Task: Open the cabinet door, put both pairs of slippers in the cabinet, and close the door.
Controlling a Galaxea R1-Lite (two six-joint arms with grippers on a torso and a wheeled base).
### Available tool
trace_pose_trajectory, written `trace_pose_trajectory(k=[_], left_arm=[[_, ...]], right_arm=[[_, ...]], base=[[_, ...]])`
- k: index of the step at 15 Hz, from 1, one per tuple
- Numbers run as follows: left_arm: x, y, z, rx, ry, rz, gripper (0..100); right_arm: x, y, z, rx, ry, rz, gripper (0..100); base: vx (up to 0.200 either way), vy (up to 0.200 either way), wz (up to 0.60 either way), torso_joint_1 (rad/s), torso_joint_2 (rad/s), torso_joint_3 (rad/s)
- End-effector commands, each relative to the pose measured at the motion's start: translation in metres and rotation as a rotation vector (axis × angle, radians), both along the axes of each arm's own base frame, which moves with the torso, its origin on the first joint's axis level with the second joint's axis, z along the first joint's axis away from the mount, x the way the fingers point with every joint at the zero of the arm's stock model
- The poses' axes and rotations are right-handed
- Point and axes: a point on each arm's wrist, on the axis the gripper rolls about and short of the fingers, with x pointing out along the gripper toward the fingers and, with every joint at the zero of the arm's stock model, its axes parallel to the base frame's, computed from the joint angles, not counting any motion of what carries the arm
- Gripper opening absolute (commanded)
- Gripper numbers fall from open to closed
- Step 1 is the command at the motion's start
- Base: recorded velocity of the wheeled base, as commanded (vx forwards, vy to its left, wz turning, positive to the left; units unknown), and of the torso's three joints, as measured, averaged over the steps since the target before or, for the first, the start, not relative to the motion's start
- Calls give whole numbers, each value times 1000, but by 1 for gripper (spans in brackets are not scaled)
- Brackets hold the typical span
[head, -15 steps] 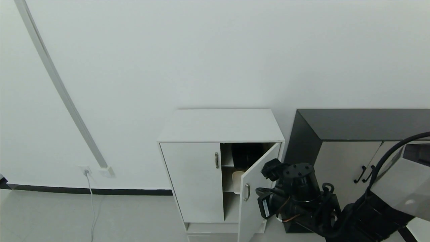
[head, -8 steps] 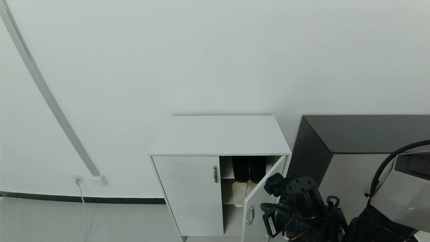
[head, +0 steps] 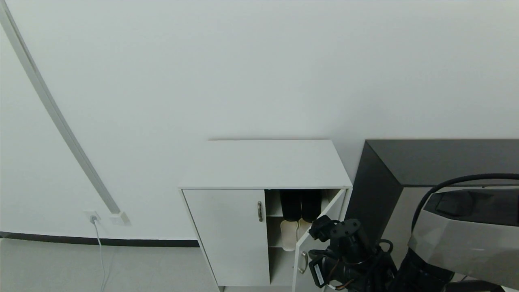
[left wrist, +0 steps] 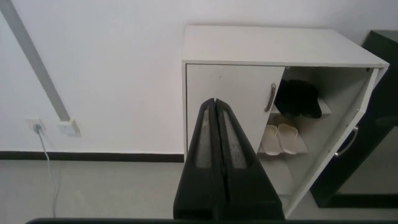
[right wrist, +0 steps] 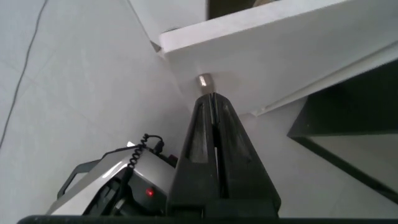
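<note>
I see the right gripper [right wrist: 212, 98], jaws pressed together and empty, just beside the handle [right wrist: 203, 80] of the white door [right wrist: 280, 37], which stands ajar. The left gripper [left wrist: 215, 104] is likewise closed. Black slippers [left wrist: 297, 98] sit above cream slippers [left wrist: 283, 138] inside the cabinet [head: 263, 162].

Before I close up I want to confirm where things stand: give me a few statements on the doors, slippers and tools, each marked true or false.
1. The right door is open. True.
2. The black slippers are on the floor. False: they sit high inside the cabinet.
3. The cream slippers lie just below the black slippers. True.
4. The left door is open. False: it is shut.
5. The left tool holds a slipper. False: it is shut on nothing, apart from the cabinet.
</note>
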Motion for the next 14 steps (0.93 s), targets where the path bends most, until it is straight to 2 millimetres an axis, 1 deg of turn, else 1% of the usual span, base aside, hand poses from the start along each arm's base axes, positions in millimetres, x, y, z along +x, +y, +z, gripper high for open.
trace_pose_trajectory(k=[1, 3, 6, 8, 10, 11, 14], left_arm=[[0, 0, 0, -1, 2, 1, 0], [0, 0, 0, -2, 0, 1, 0], [0, 0, 0, -2, 2, 1, 0], [0, 0, 0, -2, 2, 1, 0], [0, 0, 0, -2, 2, 2, 0], [0, 0, 0, -2, 2, 2, 0], [0, 0, 0, -1, 2, 1, 0]], right_arm=[[10, 2, -17, -19, 20, -15, 0], [19, 4, -24, -19, 20, -28, 0], [35, 10, -25, 7, -6, -44, 0], [43, 15, -30, 20, -14, -51, 0], [51, 18, -28, 38, -31, -55, 0], [58, 22, -26, 57, -52, -61, 0], [78, 22, -28, 84, -80, -94, 0]], base=[[0, 0, 0, 0, 0, 0], [0, 0, 0, 0, 0, 0], [0, 0, 0, 0, 0, 0], [0, 0, 0, 0, 0, 0], [0, 0, 0, 0, 0, 0], [0, 0, 0, 0, 0, 0], [0, 0, 0, 0, 0, 0]])
